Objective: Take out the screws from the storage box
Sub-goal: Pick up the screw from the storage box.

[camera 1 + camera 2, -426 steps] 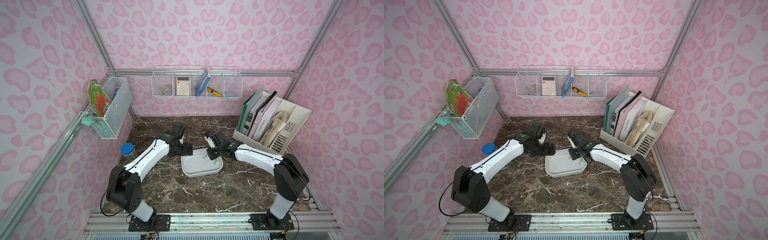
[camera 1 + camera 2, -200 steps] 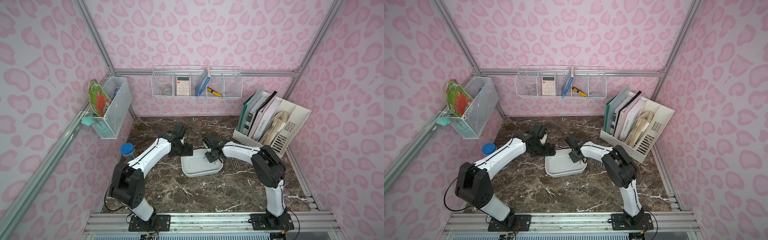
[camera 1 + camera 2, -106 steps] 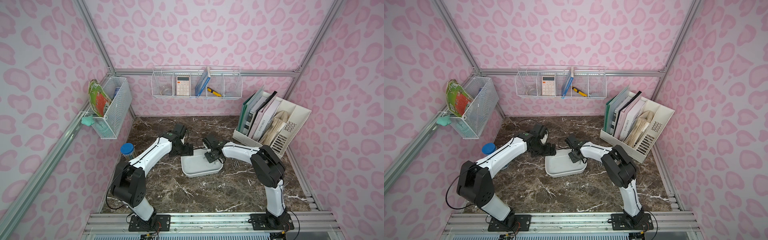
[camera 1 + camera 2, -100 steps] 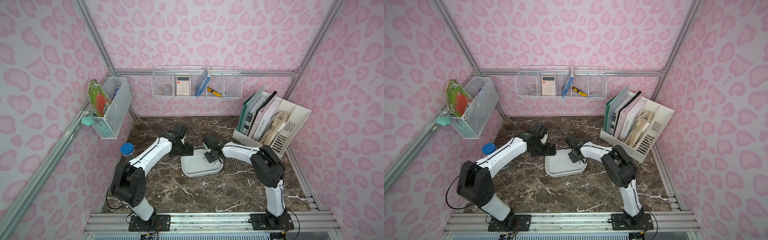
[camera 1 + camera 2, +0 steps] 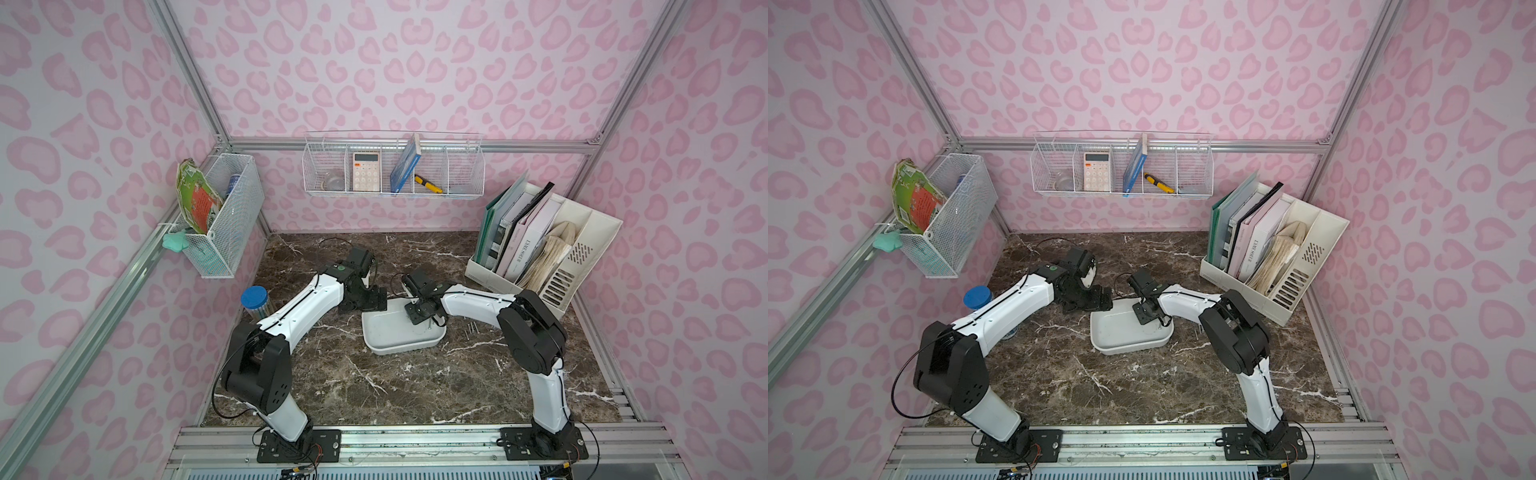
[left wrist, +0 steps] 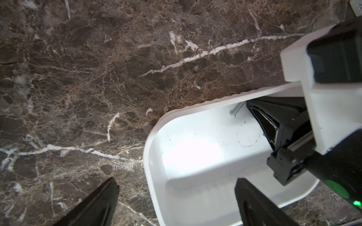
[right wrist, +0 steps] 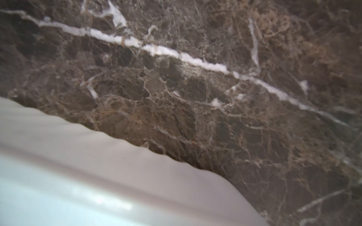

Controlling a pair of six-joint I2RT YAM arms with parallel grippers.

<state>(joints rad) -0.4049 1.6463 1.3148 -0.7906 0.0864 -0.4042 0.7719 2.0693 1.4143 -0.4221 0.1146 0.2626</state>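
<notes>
Screw (image 6: 237, 110) beside closed right jaws

Top view: your right jaws, closed, reach into the storage box (image 5: 388, 338); about three screws (image 5: 471, 330) lie on the table (image 5: 395, 386). Left wrist: one screw in the box beside them; left jaws open, held well above its left side.

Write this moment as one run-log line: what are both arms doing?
left gripper: open, held above tray's left side | right gripper: shut, inside tray | screw: in tray by right gripper | screws: few on table
</notes>
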